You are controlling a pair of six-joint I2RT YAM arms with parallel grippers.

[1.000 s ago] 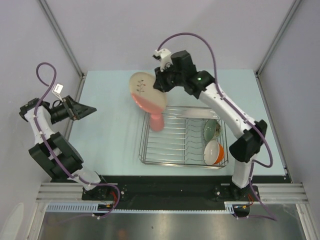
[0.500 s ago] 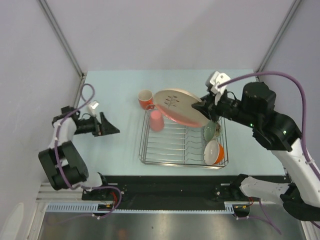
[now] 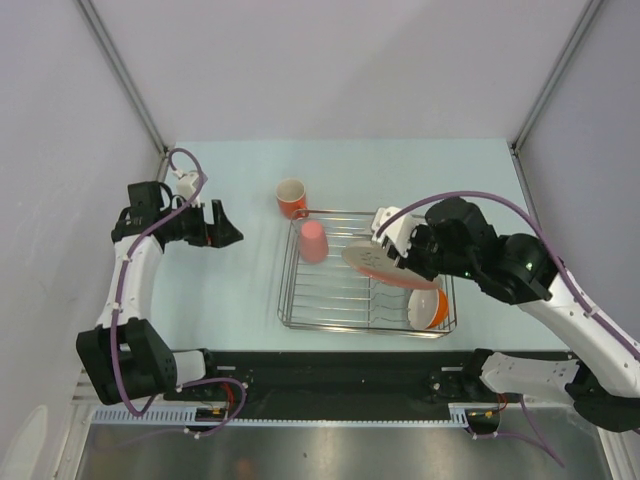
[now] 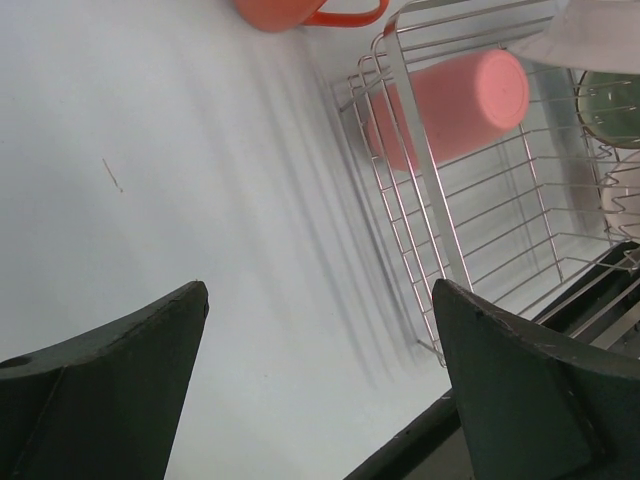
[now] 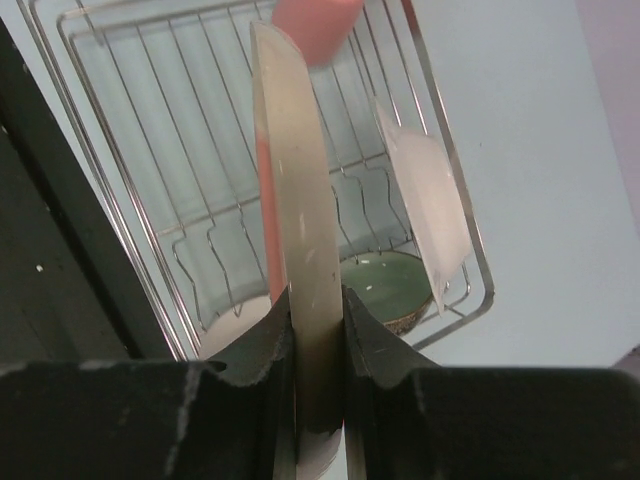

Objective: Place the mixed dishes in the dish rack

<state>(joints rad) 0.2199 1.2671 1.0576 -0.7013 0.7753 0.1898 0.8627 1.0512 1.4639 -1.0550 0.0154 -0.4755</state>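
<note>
At the left side of the table, the left gripper hovers with its fingers spread apart and nothing between them. It is well clear of the dish rack, probably to leave room for the other arm. Just beyond the rack's far left corner the orange mug stands on the table, not yet loaded. Inside that corner sits the pink cup. Further right, the right gripper is clamped on the rim of the leaf-motif plate. It holds the plate tilted over the wires, apparently to slip it between the upright dividers. Past it, the wrist view shows the pale green bowl in the rack and a white plate standing on edge beside one of the rack's walls. The orange white-lined bowl rests in the near right corner.
</note>
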